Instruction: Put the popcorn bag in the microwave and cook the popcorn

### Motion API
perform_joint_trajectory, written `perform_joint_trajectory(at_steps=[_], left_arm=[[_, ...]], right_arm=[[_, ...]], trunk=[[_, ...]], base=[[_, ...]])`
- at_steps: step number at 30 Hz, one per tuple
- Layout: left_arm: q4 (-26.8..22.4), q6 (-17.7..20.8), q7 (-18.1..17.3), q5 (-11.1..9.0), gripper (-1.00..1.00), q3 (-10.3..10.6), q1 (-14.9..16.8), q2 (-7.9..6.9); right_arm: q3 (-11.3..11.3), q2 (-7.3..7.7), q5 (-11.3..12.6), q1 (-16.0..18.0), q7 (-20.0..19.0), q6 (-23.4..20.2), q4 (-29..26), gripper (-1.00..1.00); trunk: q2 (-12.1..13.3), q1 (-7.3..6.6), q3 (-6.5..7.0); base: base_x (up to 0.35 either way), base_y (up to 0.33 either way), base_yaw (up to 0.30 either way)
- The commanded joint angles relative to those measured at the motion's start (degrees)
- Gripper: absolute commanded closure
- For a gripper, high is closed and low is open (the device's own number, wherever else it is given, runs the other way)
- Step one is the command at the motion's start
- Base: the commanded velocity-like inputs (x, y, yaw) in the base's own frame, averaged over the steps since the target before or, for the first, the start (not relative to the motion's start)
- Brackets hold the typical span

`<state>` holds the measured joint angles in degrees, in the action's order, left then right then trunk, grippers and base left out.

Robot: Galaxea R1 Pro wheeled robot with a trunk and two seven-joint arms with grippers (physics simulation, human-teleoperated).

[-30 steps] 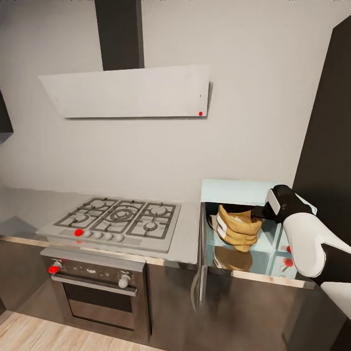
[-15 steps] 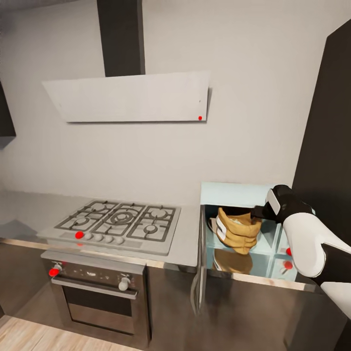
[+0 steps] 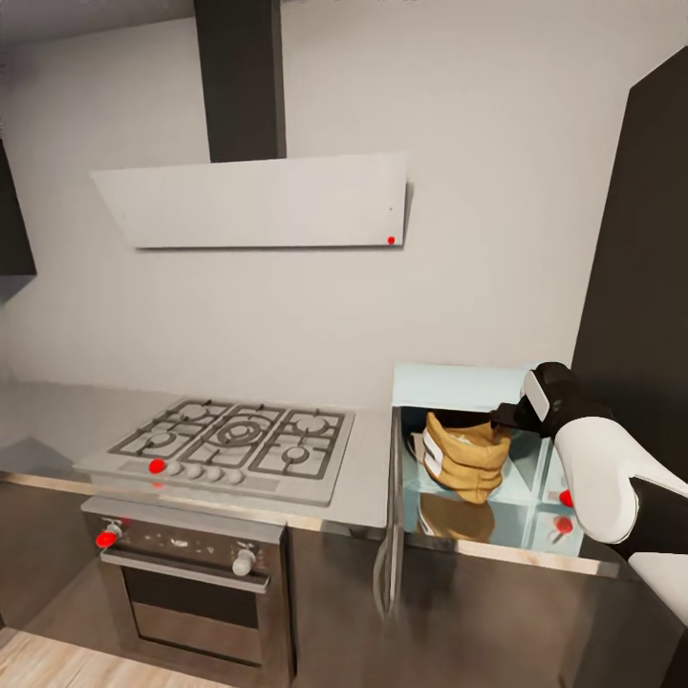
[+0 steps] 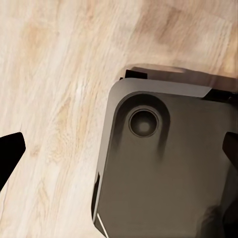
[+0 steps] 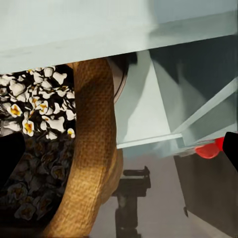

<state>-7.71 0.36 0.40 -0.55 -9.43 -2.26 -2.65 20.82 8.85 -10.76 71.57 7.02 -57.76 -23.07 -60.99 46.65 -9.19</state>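
Head view has my right end effector (image 3: 506,417) reached into the open microwave (image 3: 478,449), at the rolled rim of the popcorn bag (image 3: 466,459); whether its fingers are clenched on that rim or have let go I cannot tell, since the bag hides the tips. The bag stands inside the microwave cavity, tilted a little, its coarse tan burlap folded in soft creases and its white striped label turned toward the open door (image 3: 390,516), which swings out from the microwave's hob-ward edge. The microwave's walls are smooth, pale blue and glossy enough to mirror the bag on the floor of the cavity, with two red knobs (image 3: 566,511) at its far side. In the right wrist view the popcorn (image 5: 32,104) looks like puffed, whitish, irregular pieces heaped inside the bag's thick woven rim (image 5: 96,148), so I judge the heating is either done or the bag is only just being placed; what comes next, I think, is drawing my arm clear of the cavity without tipping the sack. My left end effector (image 4: 119,153) hangs released, its dark fingertips spread apart over the wooden floor (image 4: 54,74) and my own grey base (image 4: 168,168). Beside the microwave, the grey bench (image 3: 368,468) carries the gas hob (image 3: 229,435).
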Motion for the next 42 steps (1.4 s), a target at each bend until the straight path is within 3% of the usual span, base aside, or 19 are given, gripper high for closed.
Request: perform_joint_trajectory(at_steps=[1,10,25,29,31,34,39,42], left_arm=[[-0.1,0.1,0.0,-0.1,-1.00,-0.2,0.0,0.01],[-0.1,0.1,0.0,-0.1,-1.00,-0.2,0.0,0.01],[-0.1,0.1,0.0,-0.1,-1.00,-0.2,0.0,0.01],[-0.1,0.1,0.0,-0.1,-1.00,-0.2,0.0,0.01],[-0.1,0.1,0.0,-0.1,-1.00,-0.2,0.0,0.01],[-0.1,0.1,0.0,-0.1,-1.00,-0.2,0.0,0.01],[-0.1,0.1,0.0,-0.1,-1.00,-0.2,0.0,0.01],[-0.1,0.1,0.0,-0.1,-1.00,-0.2,0.0,0.00]], right_arm=[[0.4,-0.06,-0.4,0.1,-0.1,-0.2,0.0,-1.00],[0.4,-0.06,-0.4,0.1,-0.1,-0.2,0.0,-1.00],[0.5,-0.09,-0.3,0.1,-0.2,0.0,0.0,-1.00],[0.3,-0.98,-0.4,0.1,-0.3,1.3,0.5,-1.00],[0.3,-1.37,-0.4,0.1,-0.3,5.0,1.5,-1.00],[0.2,-1.53,-0.7,0.1,-0.3,14.2,8.4,-1.00],[0.0,-1.55,-2.7,0.1,-0.2,36.3,18.5,-1.00],[-0.1,-1.55,-3.6,0.1,-0.5,43.3,23.6,-1.00]], trunk=[[0.0,0.01,0.03],[0.0,0.01,0.64],[0.0,0.01,0.65],[0.0,0.01,0.65],[0.0,0.01,0.65],[0.0,0.01,0.65],[0.0,0.01,0.65],[0.0,0.01,0.65]], base=[[0.000,0.000,0.000],[-0.057,0.000,0.000],[-0.331,0.000,0.000],[-0.313,0.106,0.000],[-0.282,0.185,0.000],[-0.268,0.208,0.000],[-0.196,0.203,0.000],[-0.106,0.250,0.000]])
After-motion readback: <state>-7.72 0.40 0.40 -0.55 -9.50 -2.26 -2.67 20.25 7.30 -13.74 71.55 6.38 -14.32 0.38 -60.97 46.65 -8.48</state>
